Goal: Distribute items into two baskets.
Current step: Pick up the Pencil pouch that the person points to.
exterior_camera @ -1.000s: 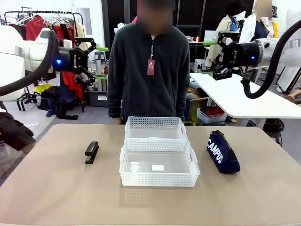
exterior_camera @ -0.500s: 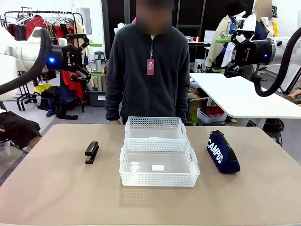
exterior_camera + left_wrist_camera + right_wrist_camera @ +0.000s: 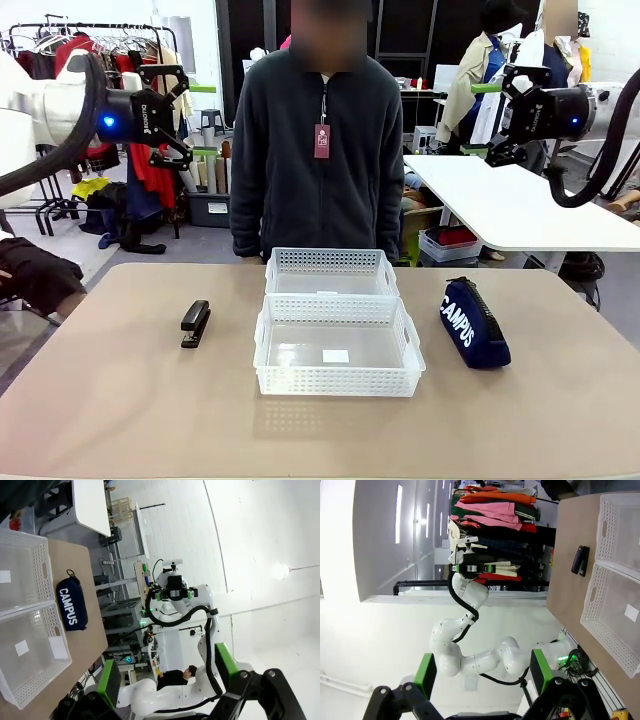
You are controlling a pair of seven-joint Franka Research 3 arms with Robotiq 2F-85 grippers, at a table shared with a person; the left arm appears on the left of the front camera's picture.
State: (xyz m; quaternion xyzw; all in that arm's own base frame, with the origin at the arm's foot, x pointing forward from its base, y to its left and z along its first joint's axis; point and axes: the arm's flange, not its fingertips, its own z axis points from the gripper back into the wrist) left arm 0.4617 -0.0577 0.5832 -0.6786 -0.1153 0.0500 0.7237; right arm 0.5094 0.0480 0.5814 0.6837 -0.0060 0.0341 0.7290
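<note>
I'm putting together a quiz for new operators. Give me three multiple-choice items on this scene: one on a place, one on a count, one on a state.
1. Where does the stapler lie relative to the baskets?
A inside one; B at the robot's left of them, on the table; C at the robot's right of them.
2. How many baskets stand on the table?
A one; B two; C three.
3. The left gripper and right gripper are:
A both open, empty; B both shut; C left shut on the stapler.

Answers:
1 B, it rests on bare tabletop at their left.
2 B, one stands behind the other.
3 A, both pairs of jaws gape in the air, holding nothing.
</note>
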